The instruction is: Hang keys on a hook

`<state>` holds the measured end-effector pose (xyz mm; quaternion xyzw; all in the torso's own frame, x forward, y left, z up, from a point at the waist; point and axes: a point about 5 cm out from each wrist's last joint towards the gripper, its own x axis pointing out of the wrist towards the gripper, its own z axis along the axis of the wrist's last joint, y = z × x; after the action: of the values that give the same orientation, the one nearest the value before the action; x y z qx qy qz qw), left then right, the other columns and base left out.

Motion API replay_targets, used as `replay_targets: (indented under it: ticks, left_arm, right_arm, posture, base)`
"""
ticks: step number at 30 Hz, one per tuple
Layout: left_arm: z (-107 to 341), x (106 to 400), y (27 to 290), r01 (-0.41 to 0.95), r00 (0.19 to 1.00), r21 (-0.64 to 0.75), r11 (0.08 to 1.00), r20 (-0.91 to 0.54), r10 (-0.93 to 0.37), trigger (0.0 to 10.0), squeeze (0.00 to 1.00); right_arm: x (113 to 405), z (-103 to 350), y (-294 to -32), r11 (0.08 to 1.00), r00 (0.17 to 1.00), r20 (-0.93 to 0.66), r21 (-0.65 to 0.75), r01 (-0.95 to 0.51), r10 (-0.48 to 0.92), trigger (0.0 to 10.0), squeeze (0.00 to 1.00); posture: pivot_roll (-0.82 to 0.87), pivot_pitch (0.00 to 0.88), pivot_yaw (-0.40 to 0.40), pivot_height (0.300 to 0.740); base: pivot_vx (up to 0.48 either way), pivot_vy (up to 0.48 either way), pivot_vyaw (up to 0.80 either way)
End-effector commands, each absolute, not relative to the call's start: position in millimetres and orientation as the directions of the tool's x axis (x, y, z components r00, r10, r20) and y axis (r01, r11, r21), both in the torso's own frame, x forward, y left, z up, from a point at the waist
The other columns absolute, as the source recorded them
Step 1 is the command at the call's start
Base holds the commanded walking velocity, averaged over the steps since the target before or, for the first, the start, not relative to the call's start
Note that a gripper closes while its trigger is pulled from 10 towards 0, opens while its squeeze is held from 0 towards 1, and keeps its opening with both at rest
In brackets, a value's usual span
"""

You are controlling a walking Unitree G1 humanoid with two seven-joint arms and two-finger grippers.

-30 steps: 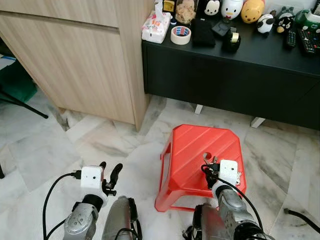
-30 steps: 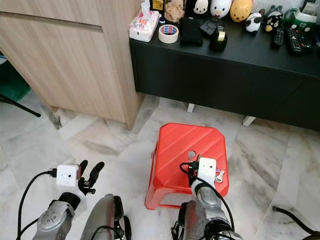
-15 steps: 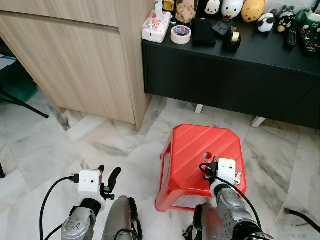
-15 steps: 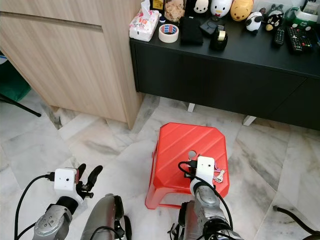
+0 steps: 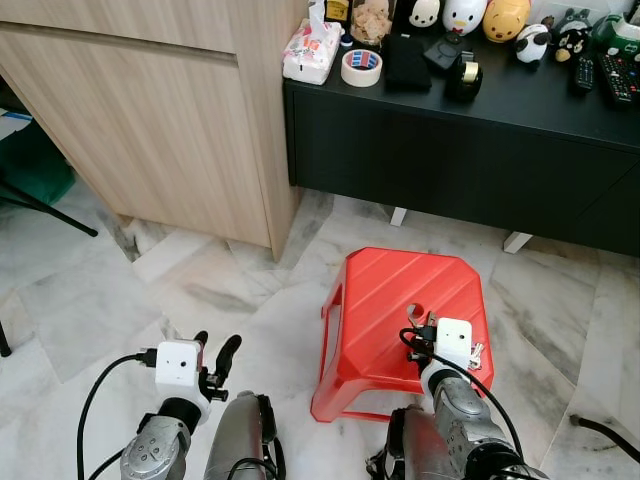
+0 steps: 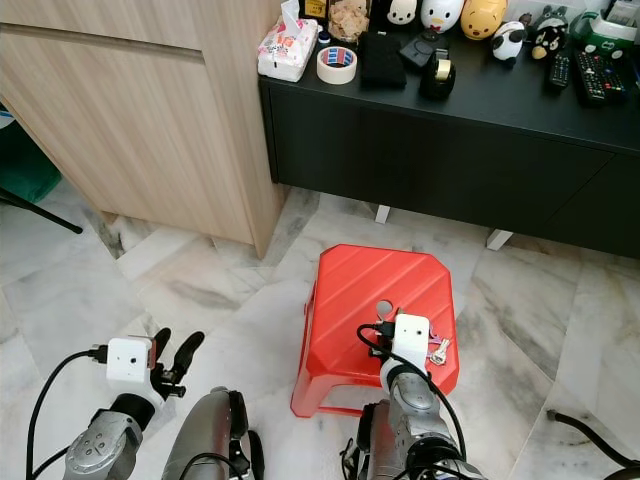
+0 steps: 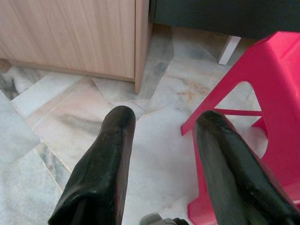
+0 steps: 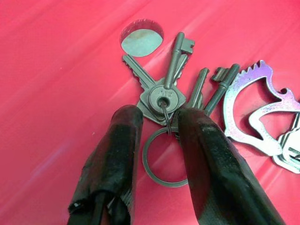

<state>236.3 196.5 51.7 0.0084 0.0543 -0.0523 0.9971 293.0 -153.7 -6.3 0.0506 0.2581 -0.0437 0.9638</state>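
Observation:
A bunch of keys (image 8: 164,96) on a metal ring, with a silvery horse-shaped tag (image 8: 253,108), lies flat on top of the red plastic stool (image 5: 400,280), beside its round hole. My right gripper (image 8: 159,117) is down on the stool top (image 8: 56,70) with its black fingers (image 8: 119,154) a narrow gap apart, straddling the key ring; one pad touches the ring. In the eye views its white wrist camera hides most of the keys (image 5: 475,352). My left gripper (image 5: 215,345) hangs open low over the marble floor, left of the stool (image 7: 262,75).
A black low cabinet (image 5: 450,150) stands behind the stool, carrying a tape roll (image 5: 361,68), a tissue pack (image 5: 312,50), toys and remotes. A wooden cabinet (image 5: 150,120) fills the left. A black cable (image 5: 605,432) lies on the floor at right.
The left arm has hardly moved. The right gripper has stayed over the keys with hardly any movement.

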Motion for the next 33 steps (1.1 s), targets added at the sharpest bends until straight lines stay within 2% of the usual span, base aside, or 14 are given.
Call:
replay_targets:
  ticks: [1,4,6,8,9,11,17,18,26,27,29,33]
  left_arm:
    - [48.3,230.1,198.0,0.109,0.985,0.014,0.994,-0.134,-0.106,10.0,0.00]
    - [48.4,229.2,198.8,0.107,0.985,0.015,0.994,-0.136,-0.104,10.0,0.00]
    - [48.5,228.3,199.1,0.108,0.985,0.017,0.994,-0.138,-0.104,10.0,0.00]
    - [48.2,227.7,199.9,0.107,0.985,0.019,0.994,-0.141,-0.104,10.0,0.00]
    - [48.1,227.6,200.1,0.107,0.985,0.019,0.994,-0.141,-0.104,10.0,0.00]
    - [48.2,227.4,200.6,0.107,0.984,0.019,0.994,-0.142,-0.103,10.0,0.00]
    - [48.1,226.9,200.9,0.108,0.984,0.021,0.994,-0.144,-0.104,10.0,0.00]
    - [48.0,227.0,200.9,0.109,0.984,0.022,0.994,-0.145,-0.104,10.0,0.00]
    - [48.1,227.0,201.1,0.108,0.984,0.024,0.994,-0.146,-0.104,10.0,0.00]
    - [48.1,227.1,201.0,0.108,0.984,0.024,0.994,-0.146,-0.104,10.0,0.00]
    - [48.0,227.5,200.9,0.108,0.984,0.024,0.994,-0.146,-0.104,10.0,0.00]
    - [47.1,230.0,200.2,0.109,0.983,0.024,0.994,-0.149,-0.104,10.0,0.00]
  right_arm:
    - [283.7,-16.1,-156.3,0.989,0.836,-0.545,0.076,0.130,-0.068,10.0,0.00]
    - [283.3,-16.5,-157.0,0.988,0.835,-0.546,0.077,0.133,-0.070,10.0,0.00]
    - [282.8,-16.8,-157.2,0.988,0.834,-0.547,0.077,0.134,-0.070,9.3,0.00]
    - [282.4,-17.2,-157.3,0.988,0.833,-0.549,0.076,0.133,-0.070,4.8,0.00]
    - [282.4,-17.2,-157.3,0.988,0.833,-0.549,0.076,0.132,-0.069,4.8,0.00]
    - [282.3,-17.3,-157.2,0.988,0.833,-0.549,0.076,0.134,-0.070,3.3,0.00]
    - [282.1,-17.6,-156.1,0.988,0.832,-0.551,0.079,0.132,-0.068,2.9,0.00]
    - [282.1,-17.7,-155.9,0.988,0.832,-0.551,0.080,0.133,-0.067,2.4,0.00]
    - [281.8,-17.9,-155.3,0.988,0.832,-0.551,0.083,0.132,-0.065,1.3,0.00]
    - [281.9,-17.8,-155.2,0.988,0.833,-0.550,0.084,0.132,-0.065,0.4,0.00]
    - [282.3,-17.3,-155.3,0.987,0.834,-0.547,0.085,0.133,-0.065,0.0,0.00]
    - [285.4,-13.5,-155.1,0.985,0.851,-0.521,0.097,0.141,-0.070,0.0,0.00]
  posture:
    - [0.12,0.276,-0.039,0.630]
    - [0.12,0.278,-0.039,0.630]
    - [0.12,0.282,-0.037,0.630]
    - [0.12,0.283,-0.036,0.630]
    - [0.12,0.284,-0.036,0.630]
    - [0.12,0.285,-0.035,0.630]
    - [0.13,0.285,-0.033,0.630]
    - [0.13,0.285,-0.032,0.630]
    - [0.13,0.284,-0.031,0.630]
    - [0.13,0.284,-0.031,0.630]
    - [0.13,0.281,-0.031,0.630]
    - [0.13,0.272,-0.033,0.630]
  base:
    - [0.000,0.000,0.00]
    - [0.000,0.000,0.00]
    - [0.000,0.000,0.00]
    - [0.000,0.000,0.00]
    - [0.000,0.000,0.00]
    - [0.000,0.000,0.00]
    - [0.000,0.000,0.00]
    - [0.000,0.000,0.00]
    - [0.000,0.000,0.00]
    - [0.000,0.000,0.00]
    - [0.000,0.000,0.00]
    - [0.000,0.000,0.00]
